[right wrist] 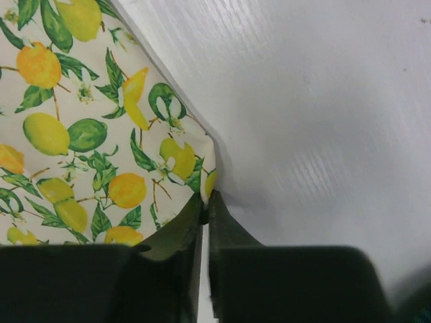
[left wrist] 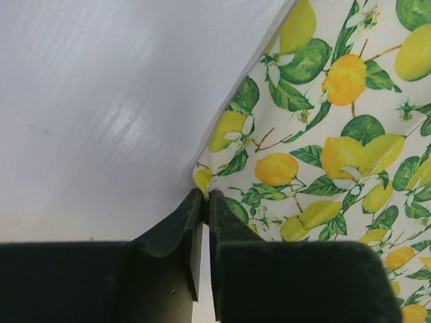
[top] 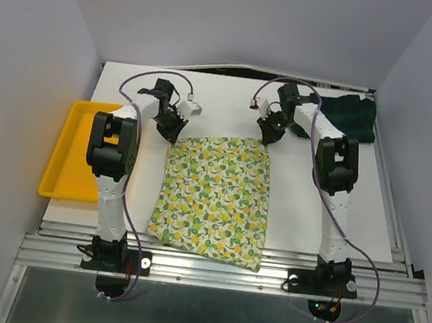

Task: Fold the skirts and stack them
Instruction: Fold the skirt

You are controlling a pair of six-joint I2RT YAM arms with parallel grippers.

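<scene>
Limp, light lemon skirt [top: 213, 197] (will sag, crease easily); left claw [left wrist: 206, 196], right claw [right wrist: 205, 198] each pinched shut on far corner.

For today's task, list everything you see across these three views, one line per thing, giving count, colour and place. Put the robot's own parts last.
lemon-print skirt: one, white with yellow lemons and green leaves, spread at the table's centre between the arms
plaid skirt: one, dark green and navy, bunched at the far right corner
tray: one, yellow, at the table's left edge
table: one, white, under the skirts
mounting rail: one, silver, along the near edge
left arm: one, white and black, near left
right arm: one, white and black, near right
left end effector: one, black, shut on the lemon-print skirt's far left corner
right end effector: one, black, shut on its far right corner
</scene>
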